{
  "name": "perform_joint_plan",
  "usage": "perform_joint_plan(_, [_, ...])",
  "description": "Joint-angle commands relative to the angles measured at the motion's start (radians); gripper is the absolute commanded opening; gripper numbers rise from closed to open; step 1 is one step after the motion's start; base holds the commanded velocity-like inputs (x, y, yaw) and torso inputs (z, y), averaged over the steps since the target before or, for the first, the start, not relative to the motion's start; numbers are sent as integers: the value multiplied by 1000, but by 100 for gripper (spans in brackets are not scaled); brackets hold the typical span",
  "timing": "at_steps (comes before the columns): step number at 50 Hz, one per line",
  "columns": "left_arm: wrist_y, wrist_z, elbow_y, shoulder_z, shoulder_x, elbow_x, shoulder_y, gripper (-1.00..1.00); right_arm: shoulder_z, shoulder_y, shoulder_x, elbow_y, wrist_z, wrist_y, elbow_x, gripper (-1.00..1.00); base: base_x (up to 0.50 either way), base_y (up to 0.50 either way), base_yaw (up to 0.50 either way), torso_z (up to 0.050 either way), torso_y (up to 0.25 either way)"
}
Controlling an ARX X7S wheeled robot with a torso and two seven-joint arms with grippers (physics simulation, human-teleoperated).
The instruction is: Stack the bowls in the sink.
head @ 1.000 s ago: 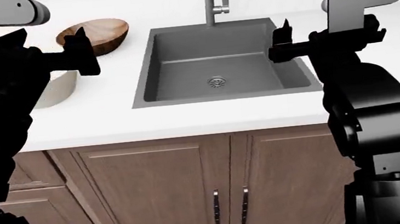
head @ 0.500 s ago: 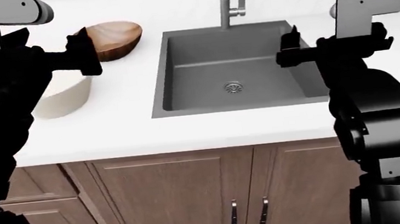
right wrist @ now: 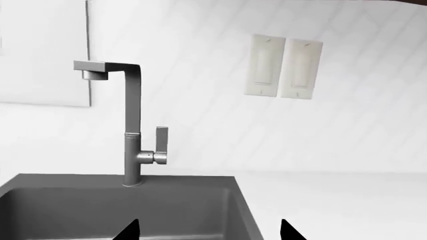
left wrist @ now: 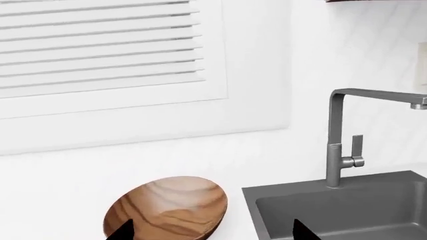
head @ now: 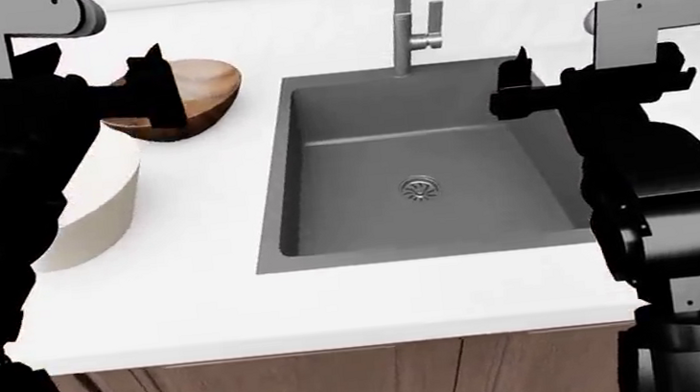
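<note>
The brown wood-grain bowl (head: 197, 93) (left wrist: 170, 205) sits on the white counter, left of the sink and near the back wall. Nearer the front, the cream-white bowl (head: 93, 216) is partly hidden behind my left arm. The dark grey sink (head: 363, 195) (left wrist: 347, 210) (right wrist: 120, 205) holds nothing but its round drain (head: 421, 188). My left gripper (head: 157, 84) (left wrist: 212, 232) hovers open at the brown bowl's near side, one fingertip over the bowl. Open and holding nothing, my right gripper (head: 509, 84) (right wrist: 209, 231) hangs over the sink's right rim.
A tall steel faucet (head: 410, 17) (left wrist: 333, 150) (right wrist: 132, 135) rises behind the sink. The backsplash carries a louvred window panel (left wrist: 100, 55) and two wall switches (right wrist: 283, 67). White counter (head: 206, 296) surrounds the basin, with its front edge close to my torso.
The head view has moved in, so sink and bowls sit lower and larger and the cabinets have nearly left the view. My left gripper now overlaps the brown bowl.
</note>
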Motion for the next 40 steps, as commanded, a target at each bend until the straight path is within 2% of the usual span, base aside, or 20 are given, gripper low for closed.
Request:
perform_joint_plan(1, [5, -2, -8, 7, 1, -3, -6, 100, -3, 0, 4, -1, 4, 5, 3, 100, 383, 0, 0, 0, 0])
perform_joint_plan(18, [-7, -7, 4, 3, -8, -11, -12, 100, -21, 1, 3, -6, 1, 9, 7, 100, 385, 18, 0, 0, 1])
perform_joint_plan(40, [2, -10, -1, 8, -11, -17, -3, 100, -15, -8, 10, -6, 11, 3, 14, 100, 351, 143, 0, 0, 1])
